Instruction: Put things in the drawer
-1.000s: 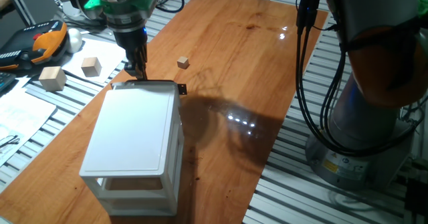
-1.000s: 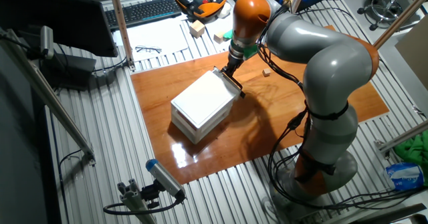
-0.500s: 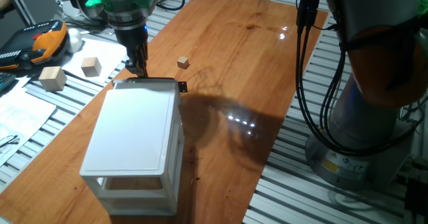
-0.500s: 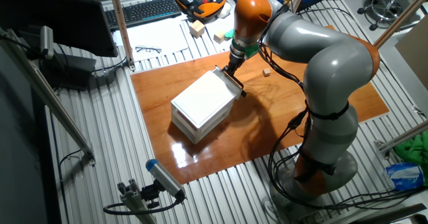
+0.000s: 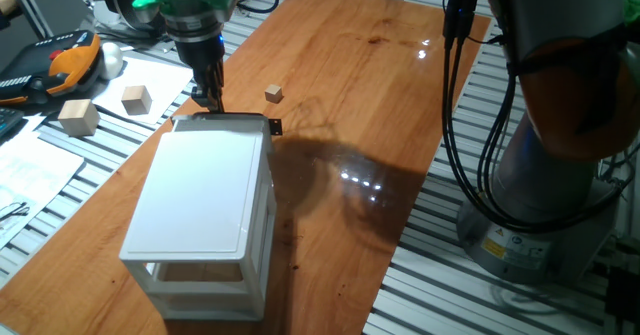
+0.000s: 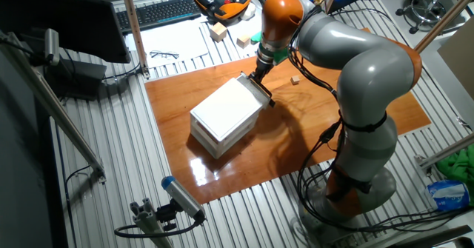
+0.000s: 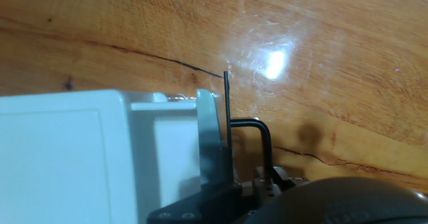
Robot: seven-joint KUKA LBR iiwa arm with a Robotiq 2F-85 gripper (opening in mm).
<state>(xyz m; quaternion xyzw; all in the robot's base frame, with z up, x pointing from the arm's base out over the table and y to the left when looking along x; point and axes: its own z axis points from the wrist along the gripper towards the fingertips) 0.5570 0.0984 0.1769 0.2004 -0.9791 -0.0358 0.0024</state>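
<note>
The white cabinet (image 5: 205, 210) stands on the wooden table (image 5: 400, 105), its top drawer (image 7: 174, 147) slid out a little at the far end, black front edge showing. The gripper (image 5: 207, 97) reaches down at that drawer front; its fingers are nearly closed, pinching it. Just beyond, the tiny wooden cube (image 5: 274, 94) lies on the table, apart from the gripper.

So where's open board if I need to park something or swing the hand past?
Free: the wooden board right of the tiny cube, toward the arm's base, and the strip in front of the cabinet. Crowded: around the gripper at the drawer, and the blocks beside the board.
</note>
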